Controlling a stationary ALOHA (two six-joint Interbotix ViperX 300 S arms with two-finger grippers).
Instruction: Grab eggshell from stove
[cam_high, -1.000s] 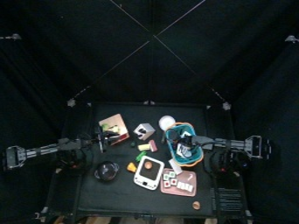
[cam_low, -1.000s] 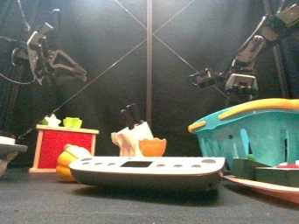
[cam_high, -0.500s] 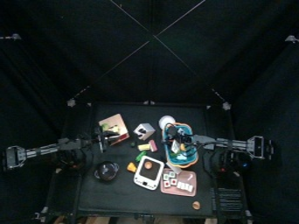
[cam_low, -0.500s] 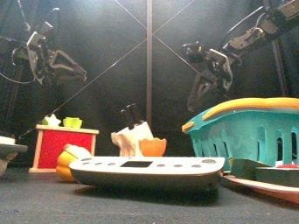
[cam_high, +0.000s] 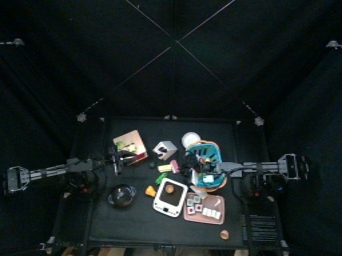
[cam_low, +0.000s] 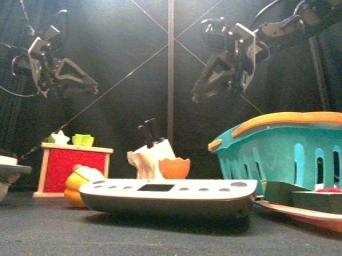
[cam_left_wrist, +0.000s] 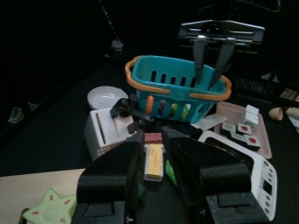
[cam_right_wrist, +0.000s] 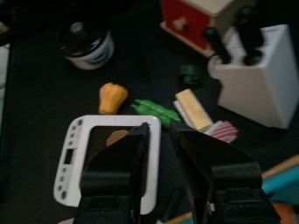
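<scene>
Now, by label:
Eggshell (cam_high: 167, 186): on the far end of the white stove (cam_high: 168, 199), at the bench's front middle.
Right gripper (cam_right_wrist: 162, 131): jaws spread, empty, high over the teal basket (cam_low: 287, 145).
Bearing: eggshell lies below and just frontward-left of it; the stove's long axis runs front to back.
Left gripper (cam_left_wrist: 156, 144): jaws apart, resting farther off at the left.
Nearer arm: right, by my judgement.
</scene>
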